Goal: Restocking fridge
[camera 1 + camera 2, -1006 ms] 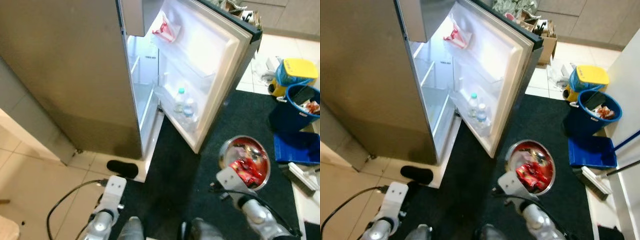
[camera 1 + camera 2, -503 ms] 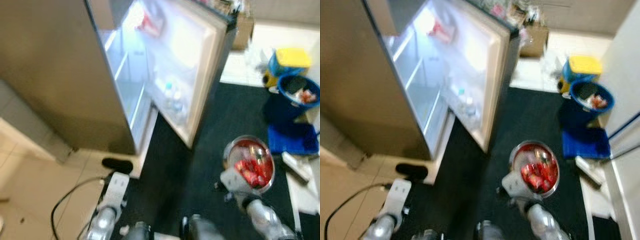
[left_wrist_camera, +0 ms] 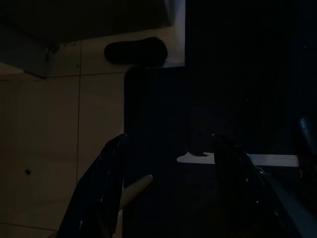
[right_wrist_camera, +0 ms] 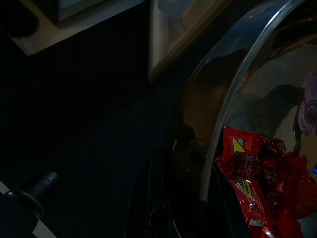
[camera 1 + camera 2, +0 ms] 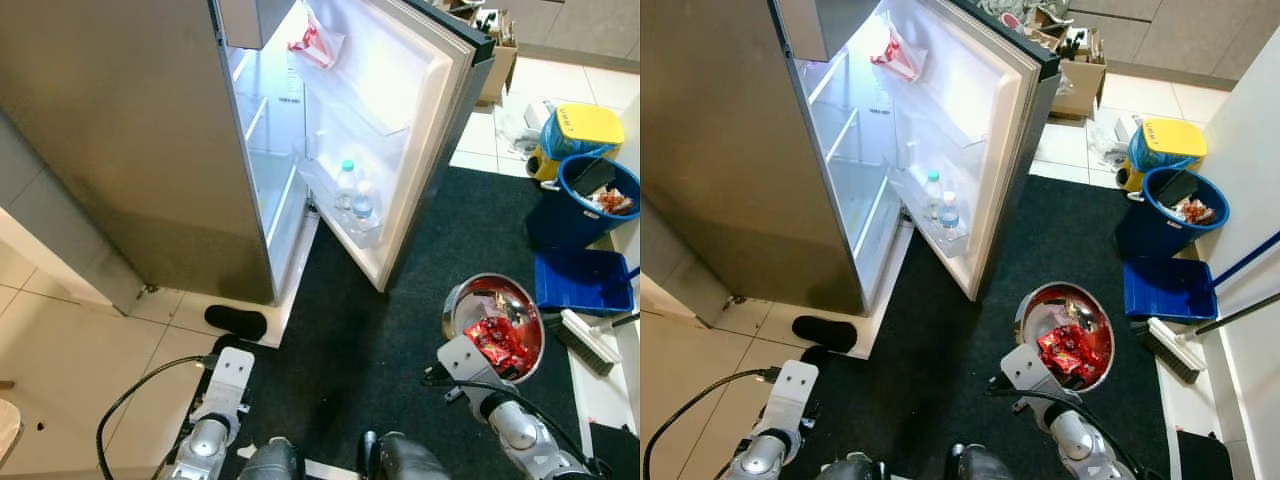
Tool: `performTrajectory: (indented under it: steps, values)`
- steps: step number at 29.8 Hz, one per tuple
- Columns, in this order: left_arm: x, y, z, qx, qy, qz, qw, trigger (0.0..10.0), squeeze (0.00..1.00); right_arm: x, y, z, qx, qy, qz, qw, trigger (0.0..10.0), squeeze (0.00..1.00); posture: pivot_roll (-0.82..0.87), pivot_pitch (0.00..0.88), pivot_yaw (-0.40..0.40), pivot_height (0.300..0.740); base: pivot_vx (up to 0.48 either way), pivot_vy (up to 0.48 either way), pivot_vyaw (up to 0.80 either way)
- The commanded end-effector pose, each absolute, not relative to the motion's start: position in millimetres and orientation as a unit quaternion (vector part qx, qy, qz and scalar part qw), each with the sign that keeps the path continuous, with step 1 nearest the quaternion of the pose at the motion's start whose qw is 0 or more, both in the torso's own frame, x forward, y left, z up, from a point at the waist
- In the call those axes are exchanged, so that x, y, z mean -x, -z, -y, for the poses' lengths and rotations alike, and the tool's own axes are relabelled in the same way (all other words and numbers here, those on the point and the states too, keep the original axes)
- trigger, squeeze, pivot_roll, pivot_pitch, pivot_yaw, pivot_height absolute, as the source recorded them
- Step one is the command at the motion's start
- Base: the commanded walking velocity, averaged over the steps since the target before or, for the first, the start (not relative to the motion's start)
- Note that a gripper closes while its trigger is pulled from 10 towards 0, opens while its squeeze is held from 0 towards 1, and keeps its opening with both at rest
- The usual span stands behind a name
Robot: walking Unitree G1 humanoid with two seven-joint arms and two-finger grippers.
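steel bowl full of red snack packets hangs low at the robot's right, over the black mat, with the right gripper clamped on its rim: one finger lies inside by the packets and the other outside the wall. the fridge stands ahead and to the left with its door swung wide, two water bottles in the lower door rack and one red packet in an upper one; the lit shelves look mostly bare. the left gripper hangs idle over the mat's edge, jaws apart and holding nothing. this looks like the carrying step, with the stock brought near but none of the bowl's load shelved yet. next, the robot likely needs to step closer, square up to the opening, and free a gripper to lift packets out. a bucket and dustpan sit well off to the right.
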State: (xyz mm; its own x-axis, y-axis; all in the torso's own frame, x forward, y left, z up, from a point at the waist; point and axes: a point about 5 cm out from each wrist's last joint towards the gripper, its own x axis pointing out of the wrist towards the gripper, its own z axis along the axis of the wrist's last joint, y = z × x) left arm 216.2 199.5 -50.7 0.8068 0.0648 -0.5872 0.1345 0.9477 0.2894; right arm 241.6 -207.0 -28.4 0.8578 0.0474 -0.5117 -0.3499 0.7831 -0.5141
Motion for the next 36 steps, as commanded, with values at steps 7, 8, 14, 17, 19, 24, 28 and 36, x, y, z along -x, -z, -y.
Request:
performTrajectory:
  steps: [7, 8, 14, 17, 19, 24, 28, 36]
  values:
    - [-210.9, 54.9, -200.3, -0.169, 0.019, -0.322, 0.932, 10.0, 0.0, -241.8, 27.2, 207.1, 0.309, -0.108, -0.238, 0.914, 10.0, 0.0, -0.03, 0.163, -0.039, 0.74, 0.0, -0.429, 0.0]
    - [-211.0, 54.8, -200.3, -0.169, 0.019, -0.322, 0.932, 10.0, 0.0, -241.8, 27.2, 207.3, 0.309, -0.108, -0.238, 0.914, 10.0, 0.0, -0.03, 0.163, -0.039, 0.74, 0.0, -0.435, 0.0]
    - [-211.0, 54.9, -200.6, -0.17, 0.018, -0.322, 0.931, 10.0, 0.0, -241.1, 27.5, 208.0, 0.308, -0.107, -0.24, 0.914, 10.0, 0.0, -0.03, 0.166, -0.038, 0.74, 0.0, -0.434, 0.0]
    - [-210.9, 55.1, -201.4, -0.171, 0.015, -0.324, 0.93, 10.0, 0.0, -240.9, 27.7, 207.7, 0.308, -0.107, -0.24, 0.914, 10.0, 0.0, -0.03, 0.168, -0.038, 0.74, 0.186, -0.34, 0.0]
    - [-210.9, 55.1, -202.9, -0.175, 0.01, -0.325, 0.929, 10.0, 0.0, -241.0, 27.7, 207.3, 0.307, -0.107, -0.24, 0.915, 10.0, 0.0, -0.03, 0.168, -0.037, 0.74, 0.337, 0.0, 0.0]
    - [-211.2, 54.9, -203.8, -0.176, 0.008, -0.325, 0.929, 10.0, 0.0, -241.1, 27.6, 207.2, 0.307, -0.107, -0.24, 0.915, 10.0, 0.0, -0.03, 0.168, -0.037, 0.74, 0.381, 0.0, 0.0]
    - [-211.6, 54.7, -203.9, -0.178, 0.007, -0.324, 0.929, 10.0, 0.0, -240.9, 27.6, 207.7, 0.307, -0.107, -0.24, 0.915, 10.0, 0.0, -0.03, 0.168, -0.038, 0.74, 0.435, 0.0, 0.0]
    - [-211.6, 54.8, -203.8, -0.18, 0.008, -0.323, 0.929, 10.0, 0.0, -240.5, 27.7, 208.0, 0.307, -0.106, -0.24, 0.915, 10.0, 0.0, -0.03, 0.169, -0.038, 0.74, 0.459, 0.0, 0.0]
